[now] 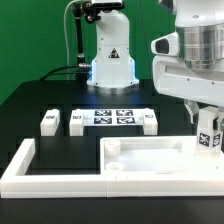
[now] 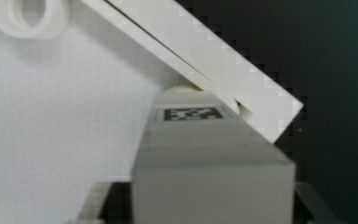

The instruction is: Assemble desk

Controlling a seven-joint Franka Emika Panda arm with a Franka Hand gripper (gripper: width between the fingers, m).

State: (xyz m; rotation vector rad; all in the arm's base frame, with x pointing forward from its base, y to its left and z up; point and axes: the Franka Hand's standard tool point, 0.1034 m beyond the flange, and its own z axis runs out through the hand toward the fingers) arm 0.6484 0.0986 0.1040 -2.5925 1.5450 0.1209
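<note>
The white rimmed tabletop (image 1: 150, 162) lies flat at the front. My gripper (image 1: 207, 128) is shut on a white tagged leg (image 1: 208, 138), held upright at the tabletop's near corner on the exterior view's right. In the wrist view the leg (image 2: 208, 140) stands between my fingers (image 2: 123, 205) with its tag facing the camera. It sits against the tabletop's slanted rim (image 2: 194, 55), beside the plain white border fence. I cannot tell whether the leg is seated. Three loose legs (image 1: 49, 122) (image 1: 77, 121) (image 1: 149, 121) stand in a row behind the tabletop.
The marker board (image 1: 112, 118) lies between two of the loose legs. A low white border fence (image 1: 30, 168) runs along the front and the exterior view's left. The robot base (image 1: 110, 55) stands at the back centre.
</note>
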